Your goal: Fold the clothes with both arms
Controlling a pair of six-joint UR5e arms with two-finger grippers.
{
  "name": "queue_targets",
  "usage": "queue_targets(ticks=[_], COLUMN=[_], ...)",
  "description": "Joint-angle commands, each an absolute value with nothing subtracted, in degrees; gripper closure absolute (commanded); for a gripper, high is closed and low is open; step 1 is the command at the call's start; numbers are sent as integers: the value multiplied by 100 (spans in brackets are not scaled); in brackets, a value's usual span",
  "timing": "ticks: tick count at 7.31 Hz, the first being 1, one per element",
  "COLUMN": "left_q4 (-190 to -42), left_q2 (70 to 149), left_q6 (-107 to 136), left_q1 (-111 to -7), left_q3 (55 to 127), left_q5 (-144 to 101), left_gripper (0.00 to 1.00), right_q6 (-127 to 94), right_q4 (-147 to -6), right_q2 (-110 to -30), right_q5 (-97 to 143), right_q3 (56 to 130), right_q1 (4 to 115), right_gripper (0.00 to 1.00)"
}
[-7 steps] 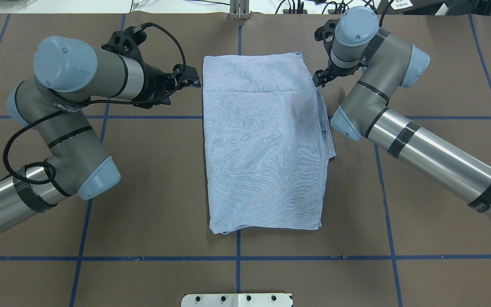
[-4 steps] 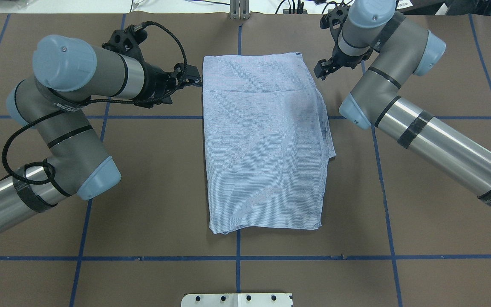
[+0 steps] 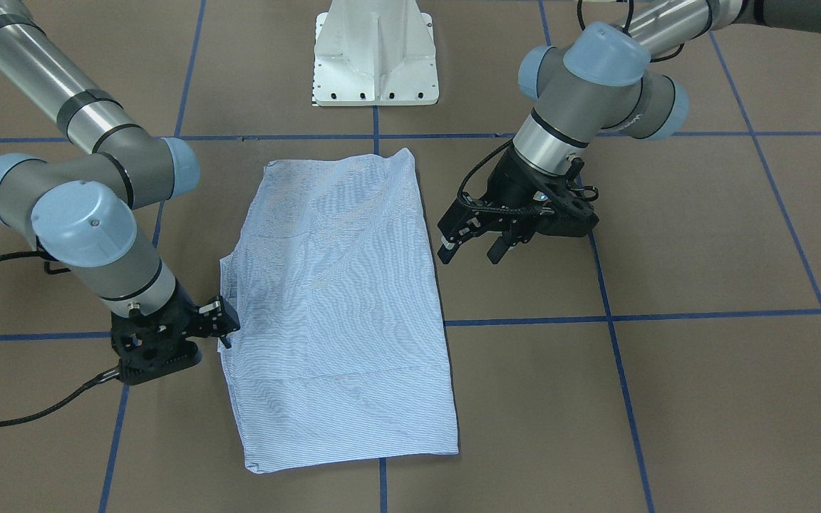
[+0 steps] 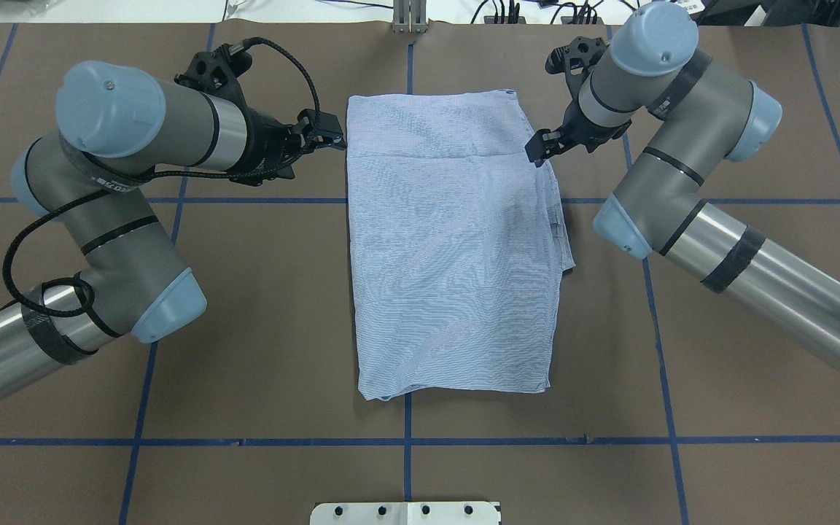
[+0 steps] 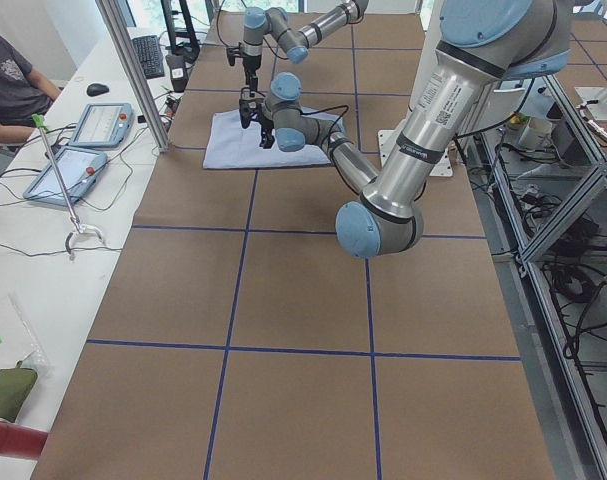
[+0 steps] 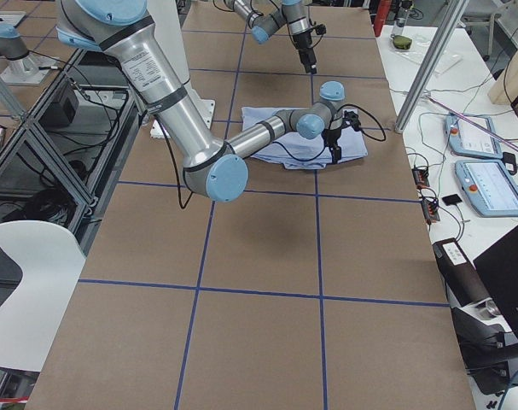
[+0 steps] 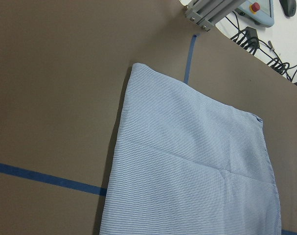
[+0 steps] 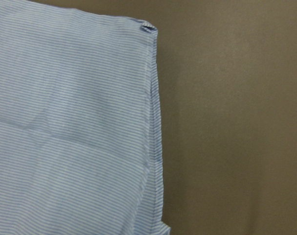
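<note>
The light blue-and-white striped shirt [image 4: 449,248] lies folded into a tall rectangle in the middle of the table, also in the front view [image 3: 339,299]. My left gripper [image 4: 332,135] is open and empty, hovering just beside the shirt's left edge near the far end; the front view [image 3: 469,251] shows its fingers spread. My right gripper [image 4: 537,152] is low at the shirt's right edge near the far end, and its fingers look open at the cloth's edge in the front view [image 3: 229,331]. Both wrist views show the shirt [image 7: 187,161] [image 8: 70,122] and brown table, no fingers.
The white pedestal base [image 3: 375,57] stands at the robot's side of the table. Blue tape lines [image 4: 405,441] cross the brown surface. A metal post [image 4: 409,18] stands at the far edge. A seated person [image 5: 3,90] and tablets [image 5: 103,125] are beyond the far edge.
My right gripper rose a little and shifted slightly, staying at the shirt's right edge. My left gripper stayed still beside the shirt's left edge. The shirt has not moved.
</note>
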State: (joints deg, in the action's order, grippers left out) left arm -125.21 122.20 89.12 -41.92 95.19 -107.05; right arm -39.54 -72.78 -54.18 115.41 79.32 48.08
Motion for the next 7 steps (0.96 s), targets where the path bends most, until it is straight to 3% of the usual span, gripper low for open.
queue_targets(ticks=[1,7], left_q4=[-12524,-12524], left_q2=[12226,12243], left_q6=[8912,8912], left_q1=[-4192,-4131], left_q3=[9519,9510], left_q5=[-10705,-10705], left_gripper=[1,1], right_q6=[-4236,-4228], right_q4=[-7277,-7469], right_q2=[-5484,-5941], right_q5=[11531,11593], right_q3=[8042,8174], right_q1=[4519,4509], right_gripper=[0,0])
